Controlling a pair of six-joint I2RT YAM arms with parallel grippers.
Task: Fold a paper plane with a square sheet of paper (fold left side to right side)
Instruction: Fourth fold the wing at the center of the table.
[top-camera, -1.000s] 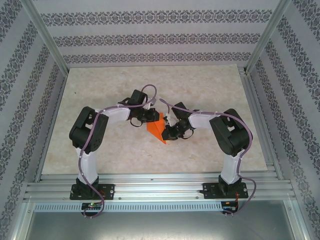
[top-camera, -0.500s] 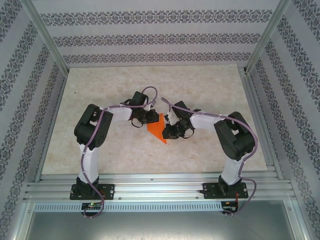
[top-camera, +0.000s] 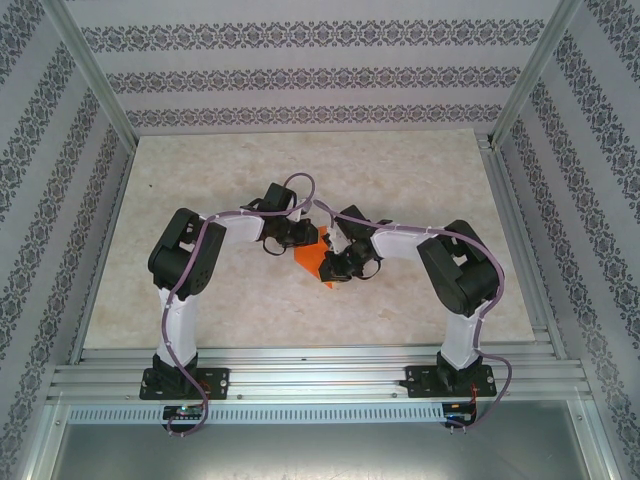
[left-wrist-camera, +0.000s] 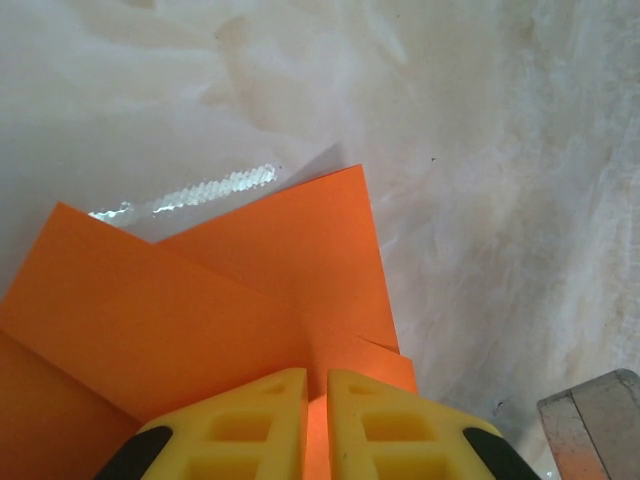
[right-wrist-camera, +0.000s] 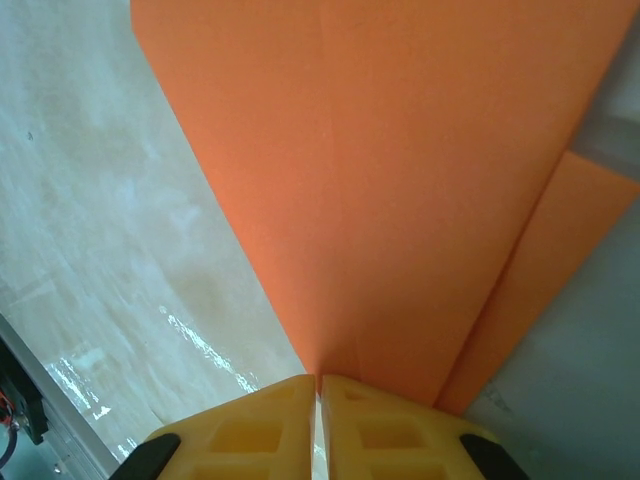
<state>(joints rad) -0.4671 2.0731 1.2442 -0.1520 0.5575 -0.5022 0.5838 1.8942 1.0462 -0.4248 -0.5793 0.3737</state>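
**Top view.** Orange sheet of paper (top-camera: 313, 258), folded into a smaller angular shape, at mid-bench (top-camera: 200, 180) between the two arm tips. Left arm (top-camera: 190, 255) in from the left, right arm (top-camera: 450, 262) in from the right. Resting on the bench or lifted clear of it: impossible to tell.

**Left wrist view.** Left jaws almost pressed together, yellow fingers (left-wrist-camera: 250, 425) pinching the paper (left-wrist-camera: 200, 300) at a layered edge. Several overlapping flaps with straight creases, spread over the pale marbled bench (left-wrist-camera: 500, 150).

**Right wrist view.** Right jaws likewise nearly closed, fingers (right-wrist-camera: 260, 430) pinching the paper (right-wrist-camera: 380, 180) at the point where a crease meets the narrow gap. Second, lower flap (right-wrist-camera: 560, 260) at right, bench (right-wrist-camera: 100, 220) at left.

**Surroundings.** Patterned walls (top-camera: 320, 60) and aluminium frame rails (top-camera: 320, 375) at the near edge.
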